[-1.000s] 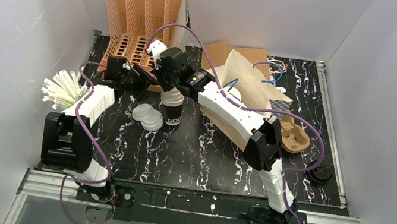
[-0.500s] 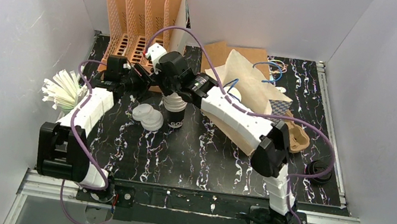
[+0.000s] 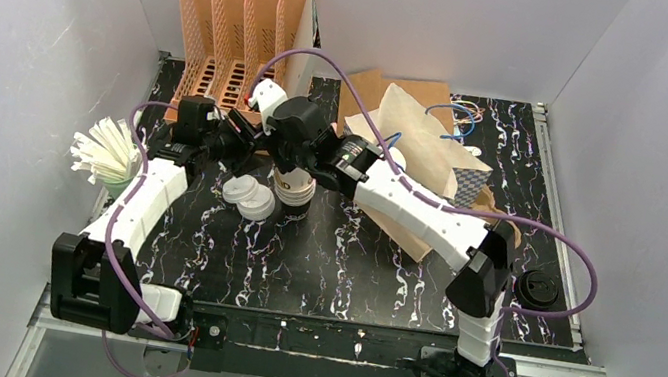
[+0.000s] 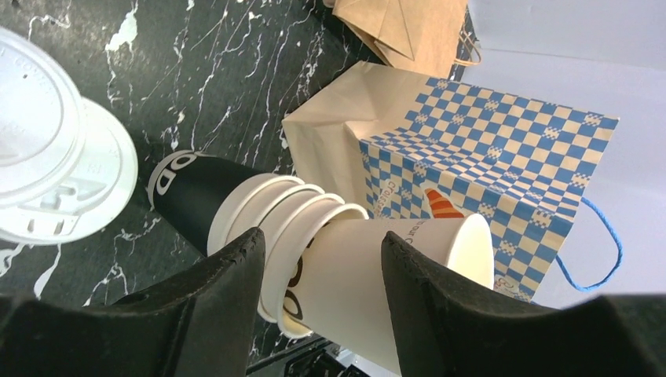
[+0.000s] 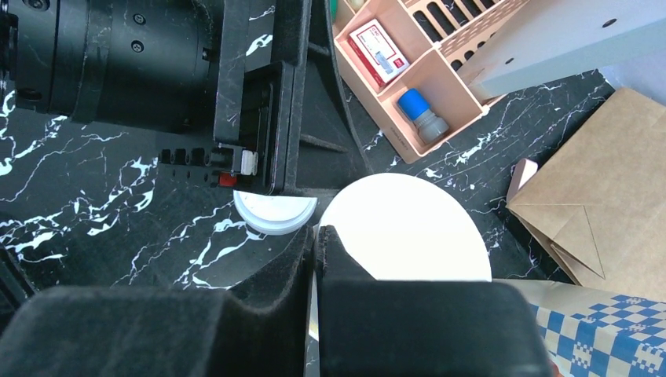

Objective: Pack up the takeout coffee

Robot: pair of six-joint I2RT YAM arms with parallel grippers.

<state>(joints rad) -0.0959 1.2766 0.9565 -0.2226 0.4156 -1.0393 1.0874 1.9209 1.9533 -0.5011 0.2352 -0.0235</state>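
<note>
Both elbows have swung outward and down toward the near edge since a second ago, and the two wrists have drawn in tighter over the cups. My left gripper [image 4: 322, 239] is at the nested cup stack [image 4: 259, 212], which stands on the black marbled table [image 3: 339, 260]. Its fingers are about half apart, near the white cups and not holding the stack. A black cup [image 4: 188, 196] is at the bottom, and the top white cup [image 4: 408, 259] sits partly drawn out of the others. My right gripper [image 5: 316, 236] has its fingers pinched together on that cup's rim, with the round white mouth just beside them in the right wrist view. Two white plastic lids [image 3: 248, 197] lie flat and overlapping on the table just left of the stack. A blue-checked paper bag [image 4: 503, 157] stands to the right of the stack, and a brown paper bag [image 4: 408, 27] lies farther back. The orange organiser [image 3: 233, 31] stands at the far left, and a bundle of white straws [image 3: 103, 150] is at the left edge.
</note>
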